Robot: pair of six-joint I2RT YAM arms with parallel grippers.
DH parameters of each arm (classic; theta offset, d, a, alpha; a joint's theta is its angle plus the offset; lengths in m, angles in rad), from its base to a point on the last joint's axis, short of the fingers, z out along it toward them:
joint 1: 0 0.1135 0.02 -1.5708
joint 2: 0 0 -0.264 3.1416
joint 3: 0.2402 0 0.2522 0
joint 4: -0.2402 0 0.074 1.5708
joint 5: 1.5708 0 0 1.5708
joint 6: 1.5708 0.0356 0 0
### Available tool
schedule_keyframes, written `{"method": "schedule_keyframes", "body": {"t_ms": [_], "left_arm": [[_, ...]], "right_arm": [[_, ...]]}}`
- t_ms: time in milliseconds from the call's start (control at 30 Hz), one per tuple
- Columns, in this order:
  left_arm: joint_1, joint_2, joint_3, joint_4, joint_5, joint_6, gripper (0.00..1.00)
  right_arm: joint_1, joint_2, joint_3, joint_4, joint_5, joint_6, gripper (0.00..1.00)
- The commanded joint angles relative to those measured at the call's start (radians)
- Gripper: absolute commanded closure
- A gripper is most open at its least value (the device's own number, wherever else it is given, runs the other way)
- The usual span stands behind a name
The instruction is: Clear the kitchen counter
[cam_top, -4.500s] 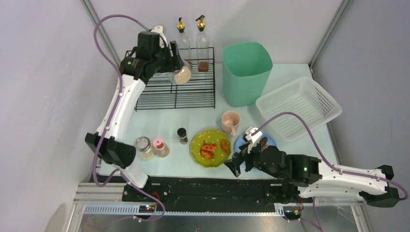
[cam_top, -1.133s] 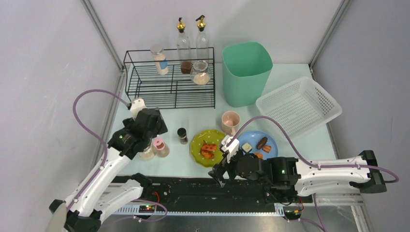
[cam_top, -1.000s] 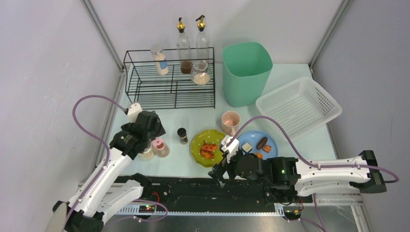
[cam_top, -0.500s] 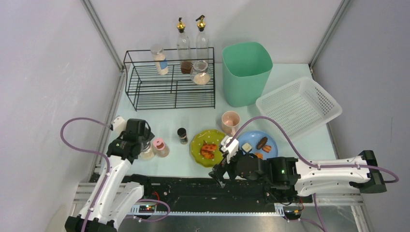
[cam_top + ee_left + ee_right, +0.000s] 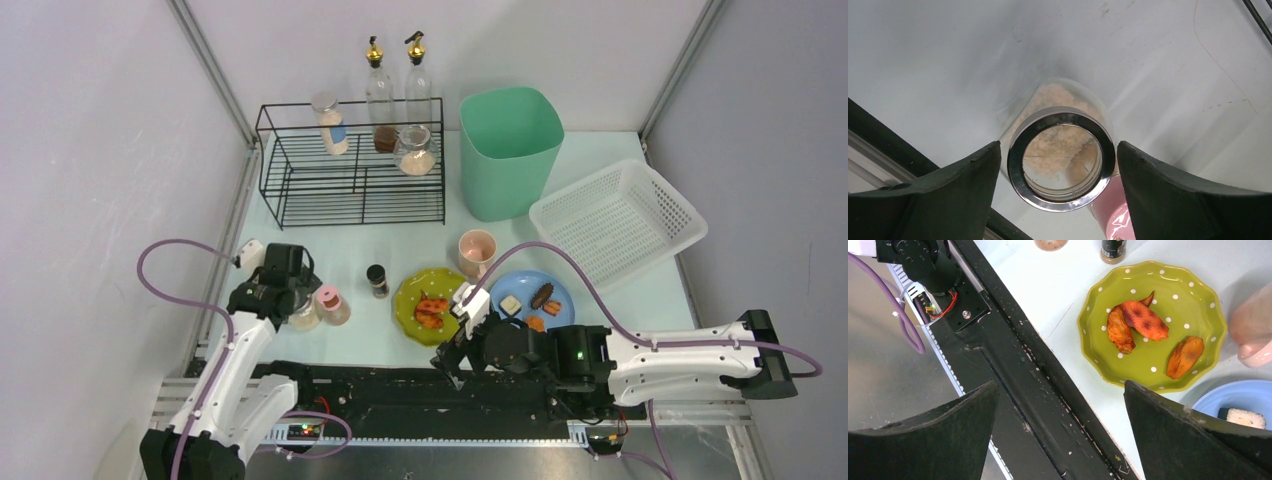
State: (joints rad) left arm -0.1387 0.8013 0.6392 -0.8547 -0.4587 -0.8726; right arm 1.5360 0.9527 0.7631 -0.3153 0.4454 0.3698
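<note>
The kitchen counter point(image 5: 400, 235) is a pale mint-green tabletop. At its front left stands a glass jar of beige powder with a metal-rimmed lid point(image 5: 300, 312), touching a pink-lidded jar point(image 5: 331, 303). My left gripper point(image 5: 295, 302) hangs right over the glass jar. In the left wrist view the gripper point(image 5: 1059, 145) is open, with the lid point(image 5: 1060, 159) between the fingers and a gap on each side. My right gripper point(image 5: 455, 347) is open and empty at the counter's front edge, beside the green plate point(image 5: 433, 305). In the right wrist view it point(image 5: 1060, 385) is over the black rail.
The green plate holds food pieces point(image 5: 1138, 322). A blue plate point(image 5: 530, 297) with food, a pink mug point(image 5: 477, 250) and a dark spice bottle point(image 5: 377, 280) stand mid-counter. At the back are a black wire rack point(image 5: 350, 190) with jars, a green bin point(image 5: 508, 150) and a white basket point(image 5: 618, 222).
My left arm has come down from the wire rack, leaving a jar there, to the front left and now sits over the glass jar. The right gripper has shifted left along the front edge.
</note>
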Motion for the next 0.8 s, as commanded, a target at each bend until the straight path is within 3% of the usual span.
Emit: {"method": "schedule_keyframes", "body": {"t_ms": [0, 167, 467, 767], "left_arm": [[0.011, 0.011, -0.005, 0.05, 0.02, 0.025, 0.15], [0.01, -0.001, -0.011, 0.054, 0.033, 0.031, 0.38], [0.009, -0.032, 0.024, 0.055, 0.068, 0.07, 0.98], [0.009, -0.05, 0.2, 0.049, 0.072, 0.128, 1.0]], "right_arm": [[0.001, 0.001, 0.038, 0.031, 0.004, 0.015, 0.0], [0.002, 0.004, 0.038, 0.029, 0.006, 0.018, 0.0], [0.01, 0.009, 0.037, 0.033, 0.008, 0.022, 0.0], [0.009, 0.004, 0.038, 0.038, 0.008, 0.01, 0.0]]}}
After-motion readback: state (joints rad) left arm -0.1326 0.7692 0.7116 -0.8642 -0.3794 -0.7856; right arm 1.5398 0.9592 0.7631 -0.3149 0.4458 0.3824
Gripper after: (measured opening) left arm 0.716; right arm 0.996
